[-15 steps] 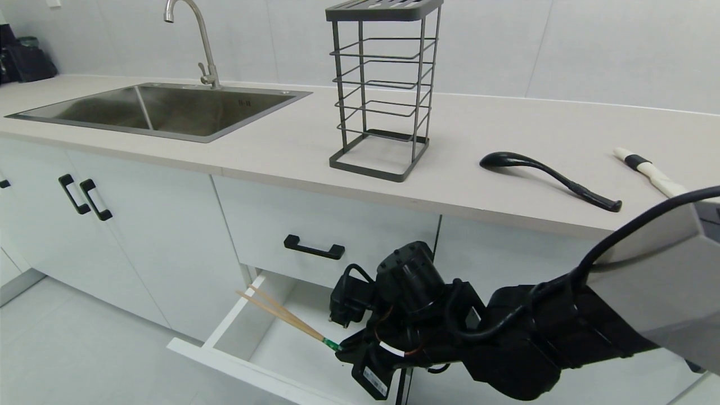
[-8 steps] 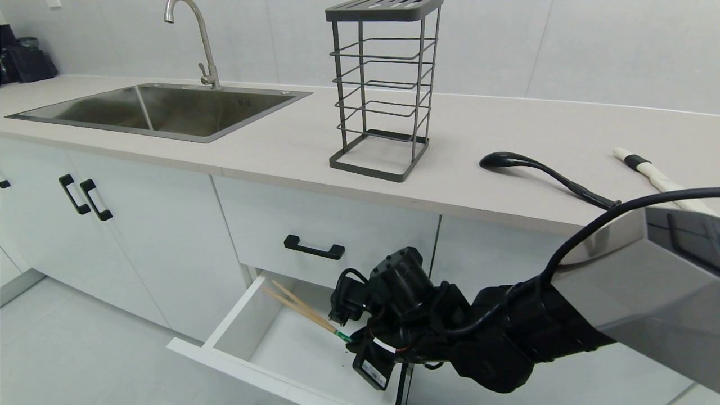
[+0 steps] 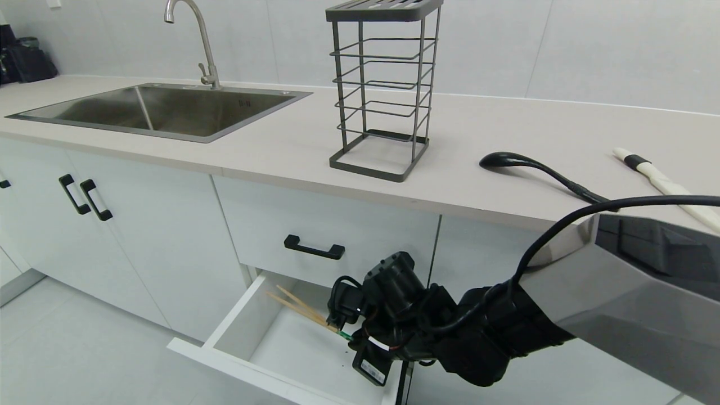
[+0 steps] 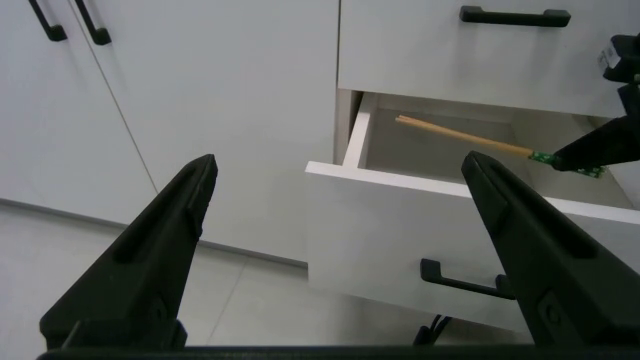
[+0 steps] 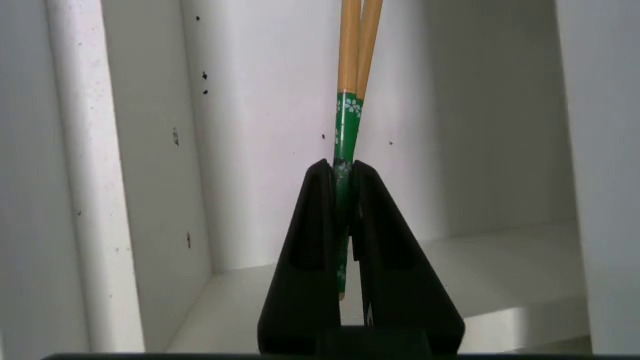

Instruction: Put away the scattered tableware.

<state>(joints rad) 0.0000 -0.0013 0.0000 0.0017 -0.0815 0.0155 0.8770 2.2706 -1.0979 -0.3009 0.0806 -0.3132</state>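
Deeper into the open drawer (image 3: 224,328) the right end effector (image 3: 344,336) has sunk, clamped on the green ends of the chopsticks (image 3: 301,309), now inside it. The left end effector (image 4: 340,166) gapes wide, facing the drawer.

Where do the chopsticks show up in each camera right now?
Head view: chopsticks over the open drawer, green ends in the right gripper.
Left wrist view: chopsticks inside the drawer, behind its front panel.
Right wrist view: chopsticks clamped between the fingers.
Shared landmark: the white drawer.
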